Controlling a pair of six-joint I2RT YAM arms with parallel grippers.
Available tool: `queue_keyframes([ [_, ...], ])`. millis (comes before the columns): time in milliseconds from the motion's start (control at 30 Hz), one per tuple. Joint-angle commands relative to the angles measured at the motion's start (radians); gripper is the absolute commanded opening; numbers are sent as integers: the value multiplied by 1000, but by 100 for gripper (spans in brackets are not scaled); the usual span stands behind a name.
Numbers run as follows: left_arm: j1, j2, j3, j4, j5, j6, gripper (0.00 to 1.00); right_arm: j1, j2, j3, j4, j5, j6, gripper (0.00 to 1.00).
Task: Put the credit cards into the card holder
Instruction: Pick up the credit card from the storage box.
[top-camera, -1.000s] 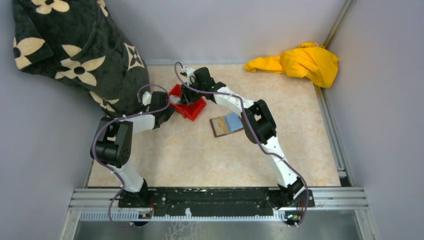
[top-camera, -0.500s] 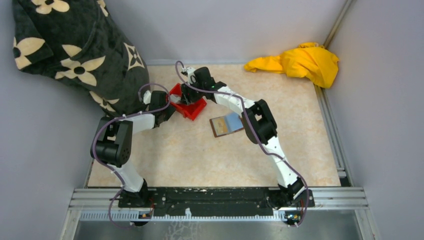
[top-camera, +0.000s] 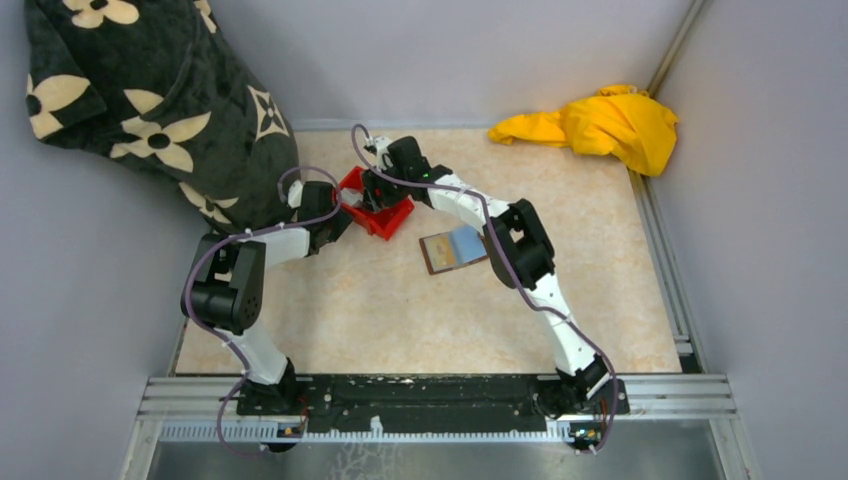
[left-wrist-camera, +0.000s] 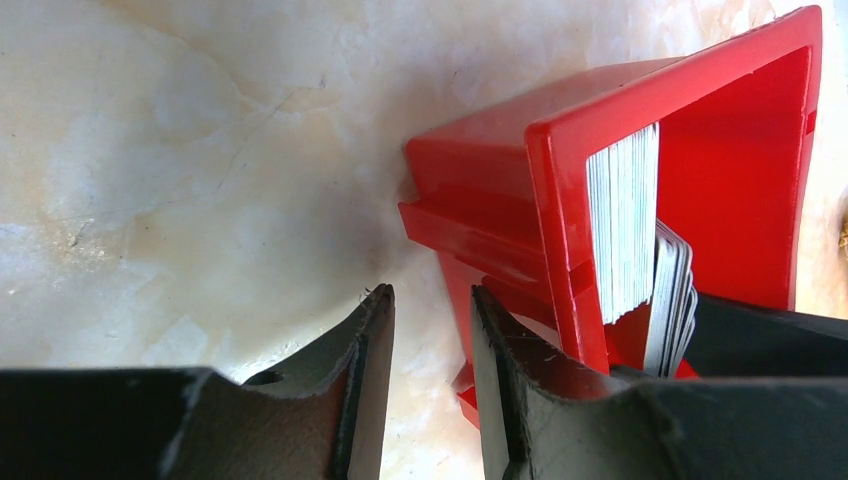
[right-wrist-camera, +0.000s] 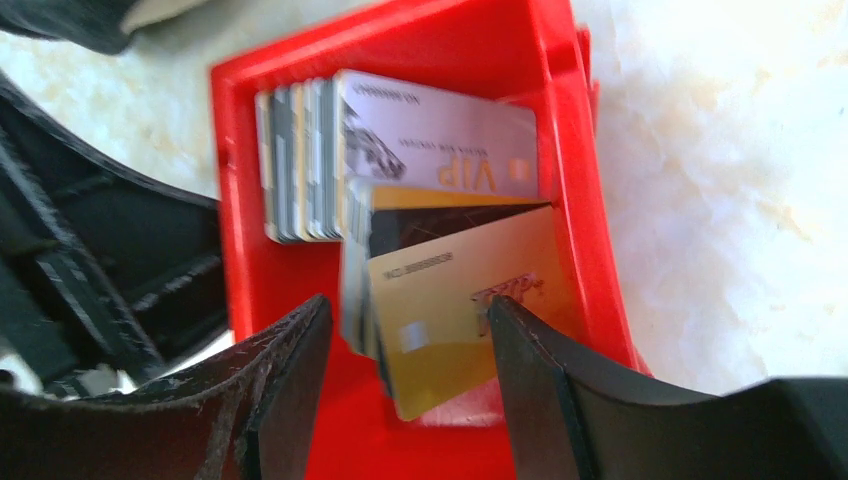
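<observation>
The red bin (top-camera: 385, 215) holds the credit cards on edge. In the right wrist view an upright stack (right-wrist-camera: 300, 160) with a silver VIP card (right-wrist-camera: 440, 140) stands behind several leaning cards fronted by a gold card (right-wrist-camera: 460, 300). My right gripper (right-wrist-camera: 410, 320) is open inside the bin, its fingers on either side of the leaning cards, not pinching them. My left gripper (left-wrist-camera: 432, 300) is open and empty, low at the bin's outer left wall (left-wrist-camera: 480, 200). The card holder (top-camera: 442, 254) lies open on the table right of the bin, a light blue card (top-camera: 466, 240) on it.
A black flower-patterned cloth (top-camera: 150, 90) fills the back left beside my left arm. A yellow cloth (top-camera: 600, 120) lies at the back right corner. Grey walls close the table on three sides. The left gripper (top-camera: 340, 212) and right gripper (top-camera: 375, 192) sit close together at the bin.
</observation>
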Motion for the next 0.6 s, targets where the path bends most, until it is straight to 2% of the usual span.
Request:
queue_keyframes([
  [0, 2, -16, 10, 29, 18, 12, 41, 6, -99, -69, 54, 60, -15, 60],
  [333, 2, -16, 8, 31, 19, 15, 41, 7, -97, -86, 66, 81, -12, 58],
  [567, 3, -11, 4, 36, 27, 12, 41, 7, -75, -36, 59, 82, 5, 48],
])
